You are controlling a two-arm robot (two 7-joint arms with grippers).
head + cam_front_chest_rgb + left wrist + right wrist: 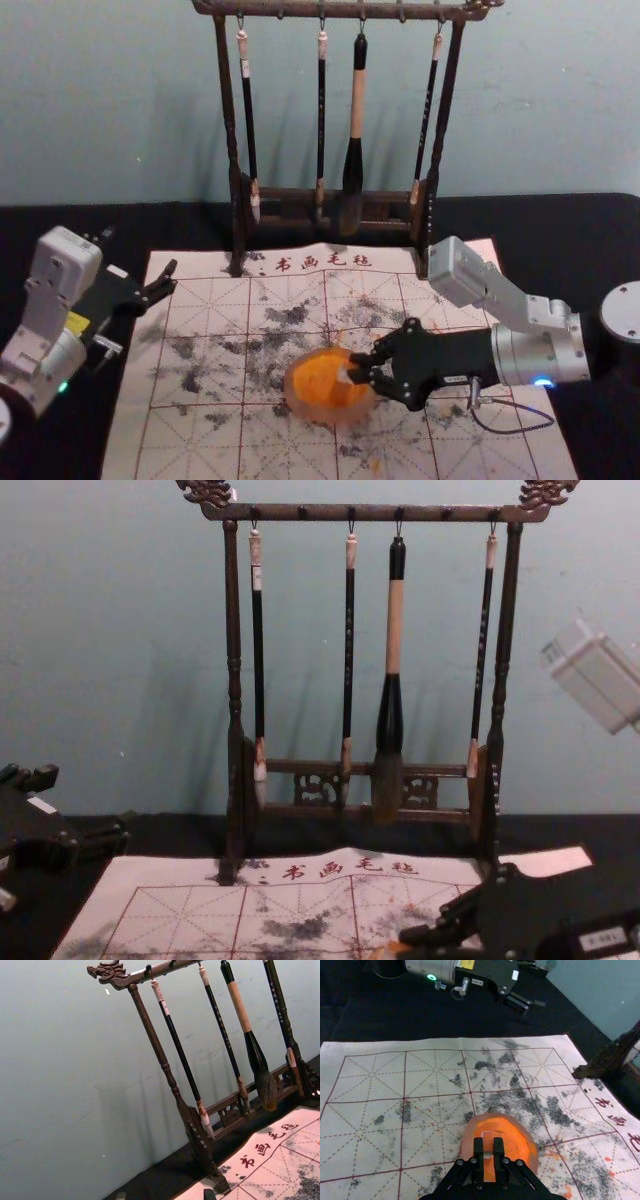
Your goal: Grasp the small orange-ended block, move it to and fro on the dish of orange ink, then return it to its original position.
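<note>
We list: one right tool [354,368], clenched on the block [488,1136], at the orange ink dish [296,397]; one left tool [138,254] (idle, spread wide), near the mat's [125,440] far left corner.

Dark wooden rack [330,513] — 4 hanging brushes [395,630], stained gridded mat [190,440], black cloth [560,230], plain wall [100,100]

Block [487,1139]: small, pale, with translucent orange end; held over the dish, contact unclear. Dish [293,400]: round, pinkish translucent rim, containing orange ink [318,375]; lying flat on a gridded, smudged mat [195,440].
</note>
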